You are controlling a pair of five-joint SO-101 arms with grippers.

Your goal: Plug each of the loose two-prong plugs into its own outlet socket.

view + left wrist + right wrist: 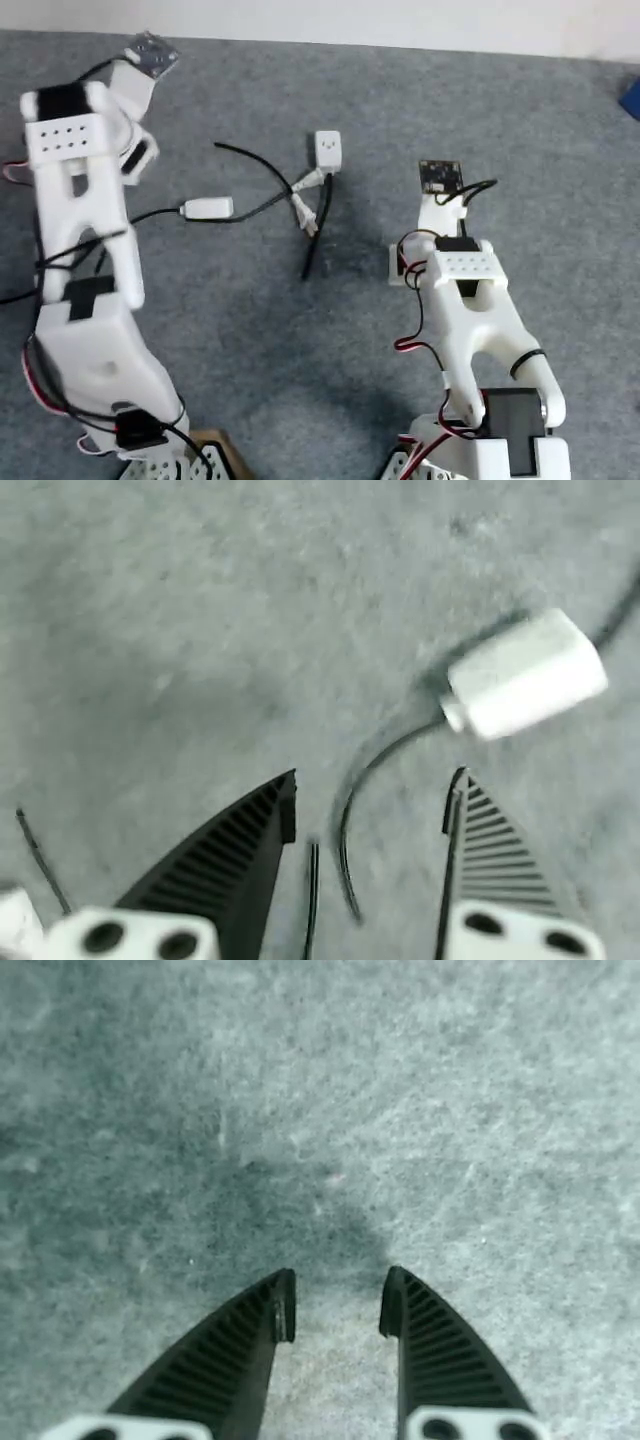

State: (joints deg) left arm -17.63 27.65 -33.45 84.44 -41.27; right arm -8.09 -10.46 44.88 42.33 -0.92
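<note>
While poised above the grey bench point(240, 340), holds nothing in the left hand point(375, 780), with black ribbed fingers point(250, 840) spread wide and a thin black cord point(345, 850) curving across the surface between them. Shows a white connector point(525, 675) just beyond the fingertips, apart from them, lying flat with cord leaving both ends; cannot tell whether plug or socket. From the high view, sits close beside the left arm point(80, 230), well apart from the other pieces.

Holds nothing in the right hand point(337, 1305) either, with its fingers parted by a moderate gap over the grey surface.

Between the two arms, shows a white cube socket point(327, 150) lying on the bench. Has a second white plug point(311, 182) just beside it; cannot tell whether seated. Lies loose, as for the two-prong plug point(303, 212), touching that second plug on the side nearer the arm bases, prongs pointing away from the cube, among crossing black cables point(318, 245).
</note>
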